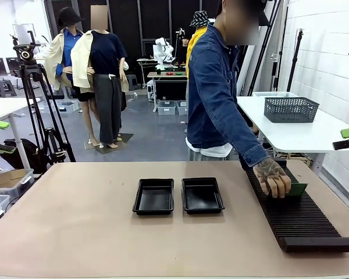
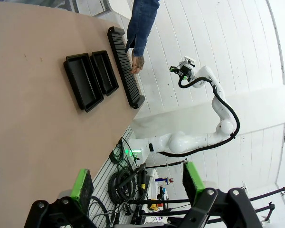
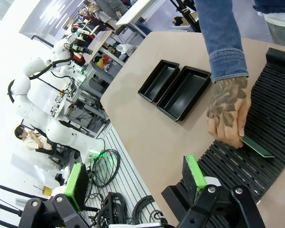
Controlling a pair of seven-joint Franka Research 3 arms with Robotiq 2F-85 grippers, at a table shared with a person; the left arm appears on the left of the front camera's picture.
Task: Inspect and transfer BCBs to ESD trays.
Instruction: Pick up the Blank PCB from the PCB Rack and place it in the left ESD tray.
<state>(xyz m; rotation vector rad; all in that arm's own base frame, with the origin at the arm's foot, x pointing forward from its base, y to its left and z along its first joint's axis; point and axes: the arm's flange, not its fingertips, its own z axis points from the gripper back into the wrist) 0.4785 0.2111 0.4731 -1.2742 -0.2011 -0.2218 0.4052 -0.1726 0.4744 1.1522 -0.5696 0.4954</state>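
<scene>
Board (image 3: pixel 257 147) in the person's hand (image 3: pixel 228 111) looks thin, light, stiff, fragile: edges suit gripping. Left fingers (image 2: pixel 81 189) and right fingers (image 3: pixel 194 172) stand wide, empty.

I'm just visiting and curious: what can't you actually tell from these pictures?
- Front view: the person's hand covers most of the green board.
- Right wrist view: fingers hide whether that board sits in a slot of the black rack.
- In both, the board's surface detail is too small to read.
</scene>
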